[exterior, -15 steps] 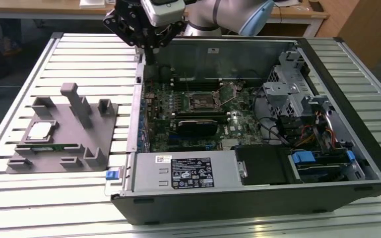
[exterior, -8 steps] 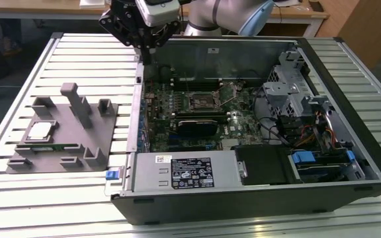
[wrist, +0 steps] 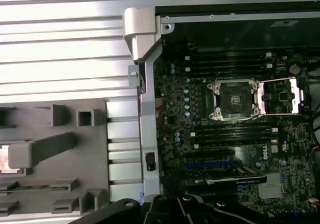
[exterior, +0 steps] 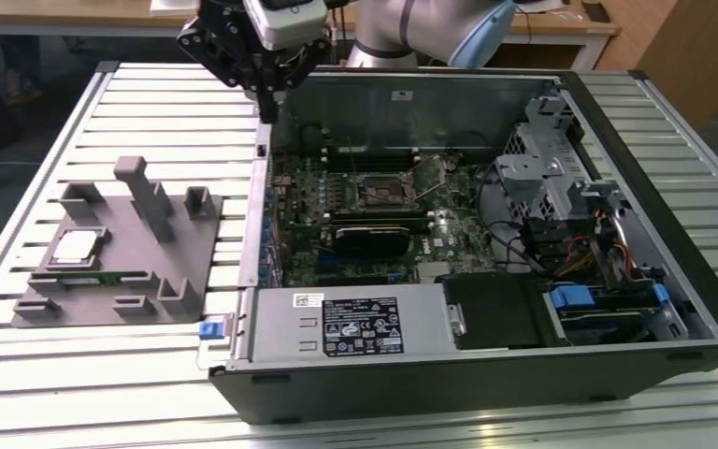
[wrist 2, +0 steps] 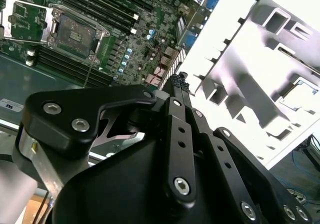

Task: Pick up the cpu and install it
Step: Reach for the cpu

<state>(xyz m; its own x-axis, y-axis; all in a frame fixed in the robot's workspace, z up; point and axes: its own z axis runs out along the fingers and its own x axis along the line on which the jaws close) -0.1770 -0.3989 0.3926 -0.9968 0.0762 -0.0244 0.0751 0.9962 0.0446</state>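
Hanging above the computer case (exterior: 459,388), over the back end of its wall on the tray side: gripper (exterior: 265,114), fingers drawn together to a single tip, clamped on nothing. Same pinched, empty look to the gripper (wrist 2: 178,78) in the second wrist view.

Not yet touched: cpu (exterior: 76,246), lying flat with its pale metal top up in a shallow pocket of the grey tray (exterior: 97,304). Outside the case, then, on the side of that same wall, and well apart from the gripper.

Inside the case, near the middle of the board: socket (exterior: 378,192), apparently bare, with its frame seemingly swung open in the first wrist view (wrist: 235,100).

Judged by looks: light, thin and stiff, with a smooth metal lid, so likely slippery under hard pads. Probably fragile underneath, with contacts there not for pressing or scraping. Best taken by two opposite edges, squarely and with gentle force — never by the flat faces alone. Best kept level, to avoid slipping out or catching on the pocket's rim. Seemingly little edge standing proud of the pocket, so little to bite on.
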